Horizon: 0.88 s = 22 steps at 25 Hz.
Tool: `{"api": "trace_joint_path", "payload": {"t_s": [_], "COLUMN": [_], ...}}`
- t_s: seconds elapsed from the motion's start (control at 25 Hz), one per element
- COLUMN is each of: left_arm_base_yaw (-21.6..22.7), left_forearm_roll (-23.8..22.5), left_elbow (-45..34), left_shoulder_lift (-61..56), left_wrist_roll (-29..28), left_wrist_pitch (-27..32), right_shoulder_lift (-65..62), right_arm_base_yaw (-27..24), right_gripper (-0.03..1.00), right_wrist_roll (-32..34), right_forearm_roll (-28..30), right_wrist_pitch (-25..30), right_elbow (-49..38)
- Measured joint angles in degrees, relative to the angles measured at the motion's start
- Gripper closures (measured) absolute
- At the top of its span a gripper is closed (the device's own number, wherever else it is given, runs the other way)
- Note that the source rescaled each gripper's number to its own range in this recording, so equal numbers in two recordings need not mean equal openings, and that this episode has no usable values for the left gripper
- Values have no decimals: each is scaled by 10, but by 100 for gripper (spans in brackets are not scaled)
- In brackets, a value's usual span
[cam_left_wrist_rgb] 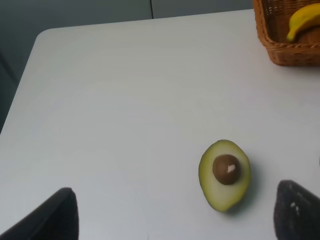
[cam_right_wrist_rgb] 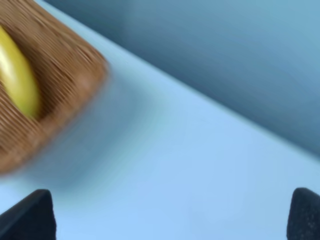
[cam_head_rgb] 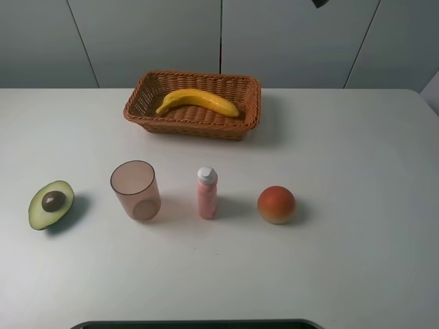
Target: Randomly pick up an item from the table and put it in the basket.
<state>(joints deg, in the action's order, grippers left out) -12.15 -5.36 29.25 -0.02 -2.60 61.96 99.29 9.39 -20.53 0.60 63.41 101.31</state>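
Note:
The yellow banana (cam_head_rgb: 197,101) lies inside the brown wicker basket (cam_head_rgb: 192,127) at the back middle of the white table (cam_head_rgb: 357,171). Only a small dark tip of one arm shows in the exterior high view, at the top edge. The left wrist view shows my left gripper (cam_left_wrist_rgb: 175,220) open and empty above the table near the halved avocado, with the basket's corner (cam_left_wrist_rgb: 285,50) and the banana's end (cam_left_wrist_rgb: 302,20) far off. The right wrist view is blurred. It shows my right gripper (cam_right_wrist_rgb: 165,220) open and empty above the table, beside the basket (cam_right_wrist_rgb: 60,85) with the banana (cam_right_wrist_rgb: 17,75) in it.
A row stands across the table's front half: a halved avocado (cam_head_rgb: 50,203) at the left, a translucent pinkish cup (cam_head_rgb: 136,190), a small pink bottle (cam_head_rgb: 207,193) and a round red-orange fruit (cam_head_rgb: 276,204). A dark edge (cam_head_rgb: 192,323) runs along the front.

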Motion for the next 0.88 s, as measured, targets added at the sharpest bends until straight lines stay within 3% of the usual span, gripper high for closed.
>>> {"api": "trace_joint_path", "payload": {"t_s": [0.12, 0.36, 0.88], "left_arm_base_yaw": [0, 0, 0], "left_forearm_roll": [0, 0, 0], "left_elbow": [0, 0, 0], "left_shoulder_lift": [0, 0, 0], "left_wrist_roll": [0, 0, 0], "left_wrist_pitch": [0, 0, 0], "right_shoulder_lift": [-58, -224, -648], "right_arm_base_yaw": [-66, -154, -167], "right_gripper": [-3, -3, -3], "right_wrist_roll": [2, 2, 35], "right_forearm_roll": [0, -19, -43], "right_wrist_pitch": [52, 62, 53], "right_elbow": [-23, -131, -420]}}
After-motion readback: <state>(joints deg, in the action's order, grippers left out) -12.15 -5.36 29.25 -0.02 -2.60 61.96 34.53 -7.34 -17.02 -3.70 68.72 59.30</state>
